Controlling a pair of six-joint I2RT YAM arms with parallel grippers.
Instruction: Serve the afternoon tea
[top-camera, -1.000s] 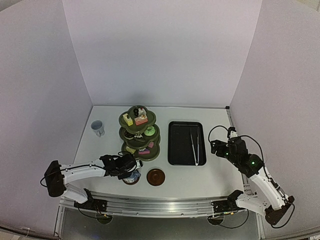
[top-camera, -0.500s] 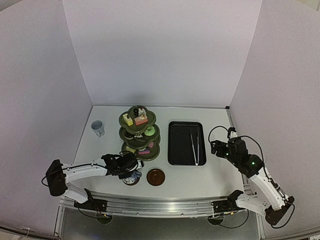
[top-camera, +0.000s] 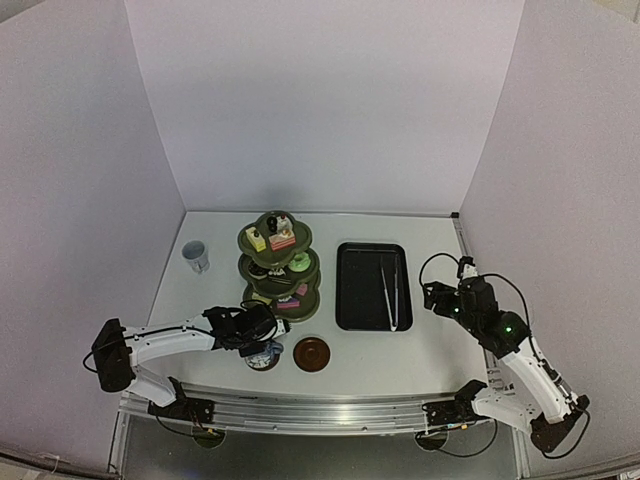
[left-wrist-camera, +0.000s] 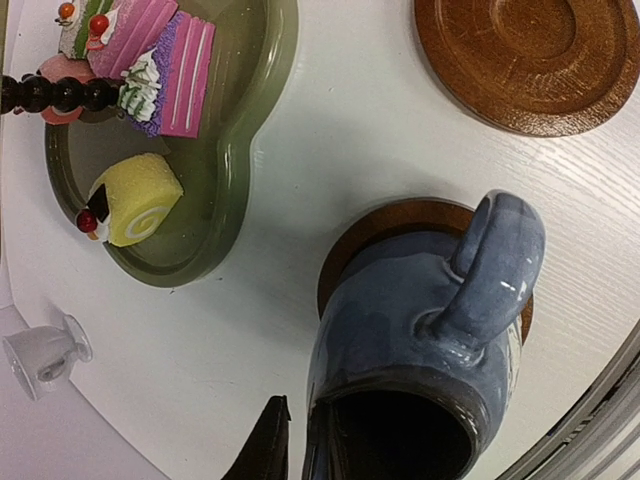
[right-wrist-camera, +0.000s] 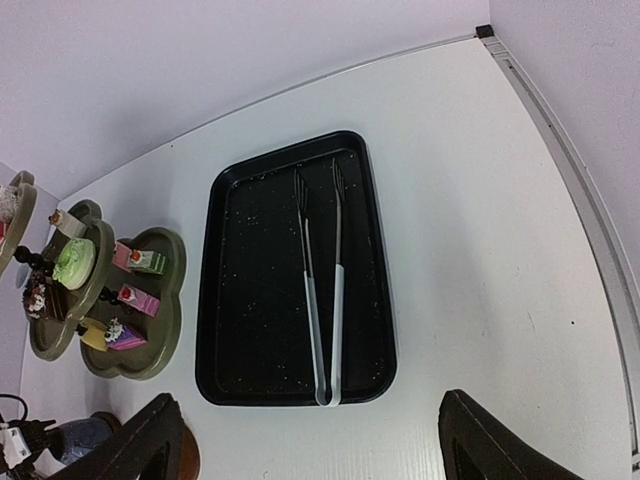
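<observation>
Little has shifted over the last second: the left claw (top-camera: 258, 328) has edged slightly nearer the olive-green stand (left-wrist-camera: 235, 130), and everything else sits as it did. On the white counter (top-camera: 430, 345) the stand carries the cakes (top-camera: 283, 240) on its three tiers, so that part of the serving looks done. To the stand's right lies the black tray (right-wrist-camera: 235, 300), holding only the white tongs (right-wrist-camera: 337, 310) (probably the tool for the cakes). In front of the stand the greyish-blue pot (left-wrist-camera: 400, 340) stands upright on a brown saucer (left-wrist-camera: 350, 245). It is glossy and thick-handled, with a dark mouth. The left claw is at its rim with one finger just outside the wall, but I cannot tell whether it pinches. The right claw (right-wrist-camera: 325, 445), far right of the stand, gapes wide and holds nothing. A second saucer (left-wrist-camera: 520, 60), also in front of the stand, is bare, likely awaiting the pale cup (top-camera: 195, 256) standing left of the stand. On the lowest tier sit a yellow roll (left-wrist-camera: 135, 200) and a pink slice (left-wrist-camera: 185, 75).
</observation>
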